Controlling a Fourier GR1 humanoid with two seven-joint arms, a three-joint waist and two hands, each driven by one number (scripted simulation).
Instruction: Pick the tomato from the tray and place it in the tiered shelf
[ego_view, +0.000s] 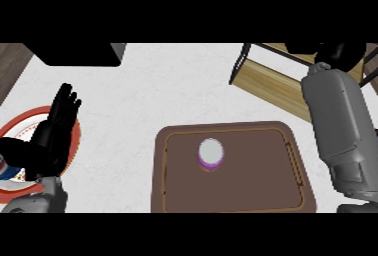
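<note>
Since we can't see the tomato on the tray (244, 196) or anywhere else, we reckon it's up at the shelf (269, 82) with our right hand (338, 53), grip unclear, while our left hand (59, 116) rests open.

The worktop (148, 100) looked like smooth white stone. The tray (161, 170) was brown and matt. The shelf (269, 82) had pale wood boards and thin dark bars (240, 62) like metal.
</note>
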